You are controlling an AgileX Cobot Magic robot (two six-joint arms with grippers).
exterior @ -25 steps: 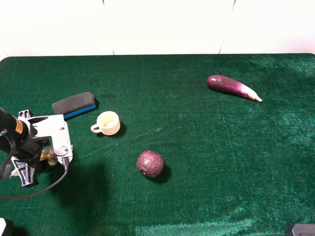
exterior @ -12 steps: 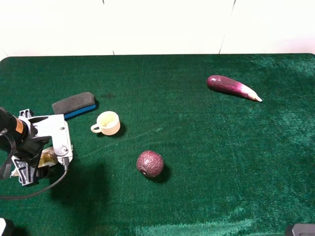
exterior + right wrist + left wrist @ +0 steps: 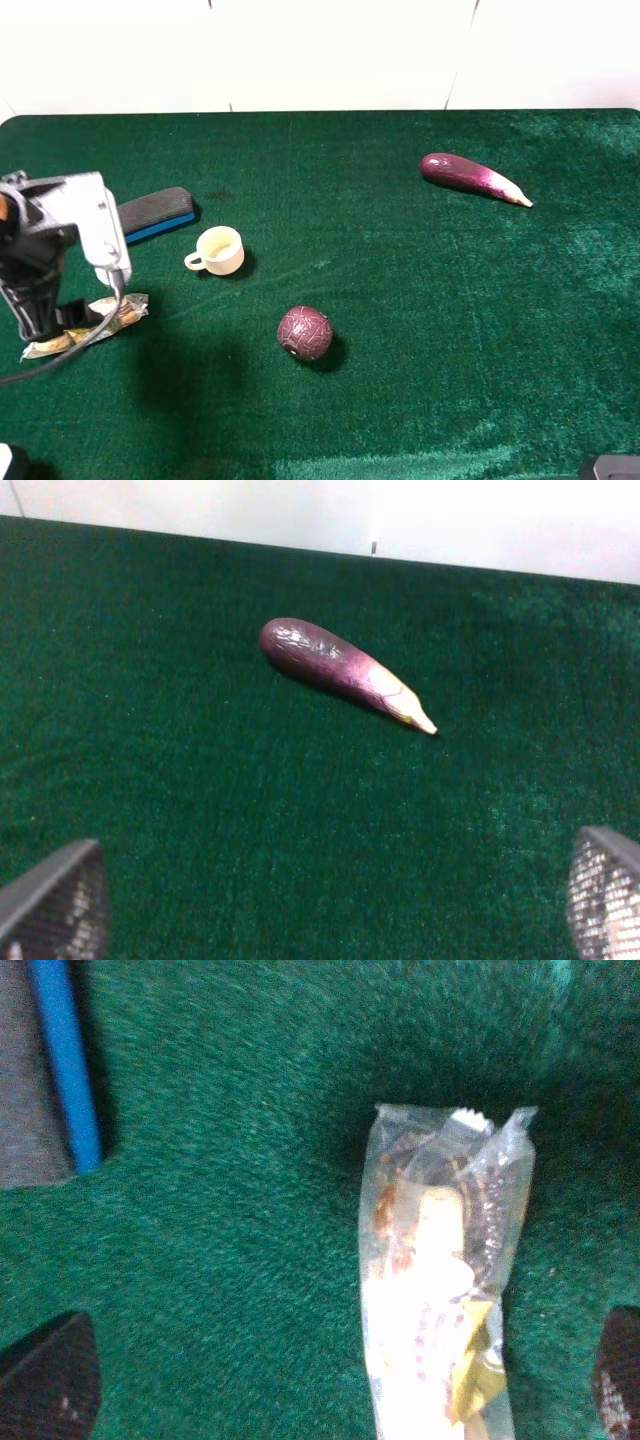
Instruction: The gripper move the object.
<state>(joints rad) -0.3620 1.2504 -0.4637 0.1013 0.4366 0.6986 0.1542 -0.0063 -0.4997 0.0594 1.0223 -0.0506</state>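
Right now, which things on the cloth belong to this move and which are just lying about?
In the job:
- left pincer, open
- clear packet, lying on the cloth between its fingers

Lying about:
- eraser block
- cream cup
- maroon ball
- eggplant

Exterior high view: left gripper (image 3: 45, 318) body and cable cover part of the middle of the packet (image 3: 125, 308); much of it still shows. Arm cut off at left edge. Right gripper out of frame; dark corner at near-right edge, identity unclear. Left wrist view: packet (image 3: 440, 1300) blurred, near end cut off by frame edge; contents not legible. Eraser block (image 3: 45, 1070) cut off at corner. Fingertips (image 3: 50, 1375) only partly in frame. Right wrist view: fingertips (image 3: 55, 900) cropped at corners.
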